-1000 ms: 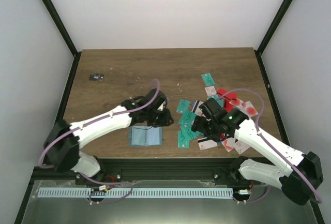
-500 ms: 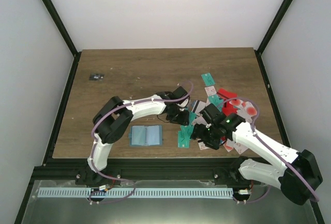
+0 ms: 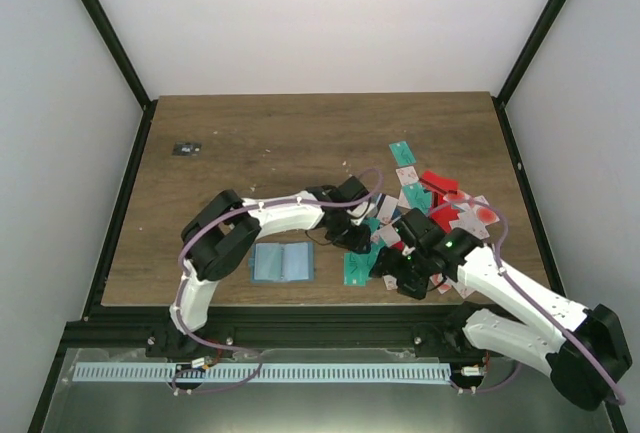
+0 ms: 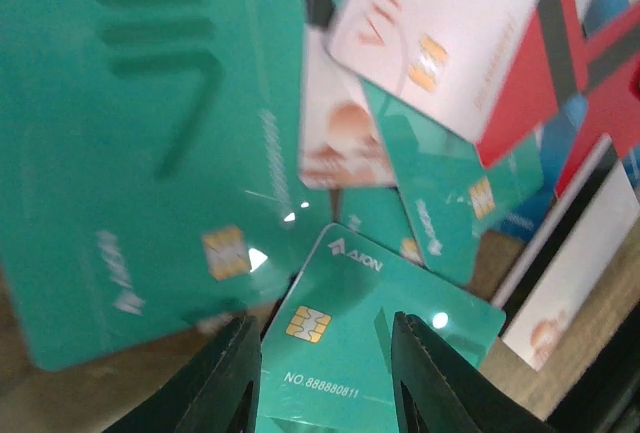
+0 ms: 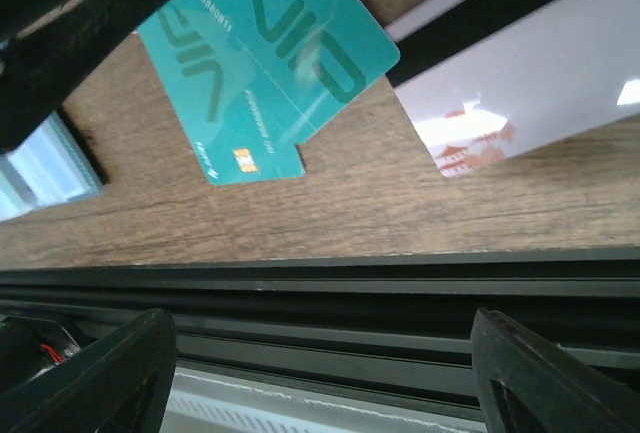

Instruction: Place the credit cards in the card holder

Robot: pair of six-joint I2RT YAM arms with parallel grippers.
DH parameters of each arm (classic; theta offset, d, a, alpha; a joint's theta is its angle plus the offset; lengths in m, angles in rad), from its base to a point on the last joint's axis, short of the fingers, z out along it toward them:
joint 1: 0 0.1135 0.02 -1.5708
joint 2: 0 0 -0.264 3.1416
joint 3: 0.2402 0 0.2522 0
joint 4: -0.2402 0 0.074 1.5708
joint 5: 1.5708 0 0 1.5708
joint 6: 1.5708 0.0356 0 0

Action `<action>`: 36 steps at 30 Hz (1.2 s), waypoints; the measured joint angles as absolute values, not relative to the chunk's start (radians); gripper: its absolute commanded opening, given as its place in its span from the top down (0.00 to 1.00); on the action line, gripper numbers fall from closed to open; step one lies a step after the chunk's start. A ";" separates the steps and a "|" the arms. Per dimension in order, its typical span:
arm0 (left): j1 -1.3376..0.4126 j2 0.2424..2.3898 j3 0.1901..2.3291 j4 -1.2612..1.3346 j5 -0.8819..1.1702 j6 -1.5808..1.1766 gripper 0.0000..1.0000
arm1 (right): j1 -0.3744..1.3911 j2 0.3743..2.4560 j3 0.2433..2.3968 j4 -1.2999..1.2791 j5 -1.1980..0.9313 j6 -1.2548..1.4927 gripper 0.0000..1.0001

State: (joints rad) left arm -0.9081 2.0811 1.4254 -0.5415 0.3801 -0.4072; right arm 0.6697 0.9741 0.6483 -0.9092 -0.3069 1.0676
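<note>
The credit cards (image 3: 432, 196) lie in a loose pile at the right middle of the table, teal, red, white and pink. The blue-grey card holder (image 3: 282, 263) lies open near the front edge, left of the pile. My left gripper (image 3: 356, 238) is open, low over the pile's left side. In the left wrist view (image 4: 322, 331) its jaws straddle a teal chip card (image 4: 375, 348) lying under them. My right gripper (image 3: 398, 279) is wide open and empty over the pile's front part. Teal VIP cards (image 5: 270, 73) and a white card (image 5: 530, 83) lie ahead of it.
A tiny black object with white marks (image 3: 185, 148) lies at the far left back. The black frame rail (image 5: 320, 293) runs along the table's front edge. Black corner posts and white walls enclose the table. The holder's corner (image 5: 40, 168) shows left of the right gripper.
My left gripper has swung right, from beside the card holder onto the card pile. My right gripper has moved toward the front edge, still over the pile.
</note>
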 measured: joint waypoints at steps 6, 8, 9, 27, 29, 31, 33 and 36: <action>-0.989 2.023 1.327 -0.482 0.373 -0.441 0.62 | 0.669 0.931 0.567 -0.899 -0.347 1.063 0.18; -1.029 2.017 1.318 -0.472 0.365 -0.470 0.63 | 0.669 0.908 0.535 -0.897 -0.359 1.062 0.18; -1.052 2.017 1.314 -0.461 0.362 -0.490 0.64 | 0.669 0.895 0.518 -0.896 -0.365 1.061 0.19; -1.145 1.947 1.255 -0.460 0.271 -0.718 0.64 | 0.669 0.802 0.370 -0.864 -0.494 1.044 0.18; -1.137 1.919 1.246 -0.474 0.271 -0.716 0.64 | 0.669 0.811 0.370 -0.867 -0.494 1.037 0.16; -1.130 1.875 1.223 -0.487 0.280 -0.707 0.64 | 0.669 0.822 0.369 -0.867 -0.493 1.032 0.14; -1.126 1.828 1.192 -0.492 0.299 -0.694 0.64 | 0.669 0.836 0.363 -0.865 -0.489 1.029 0.13; -1.126 1.780 1.147 -0.492 0.343 -0.671 0.64 | 0.665 0.839 0.360 -0.844 -0.483 1.031 0.12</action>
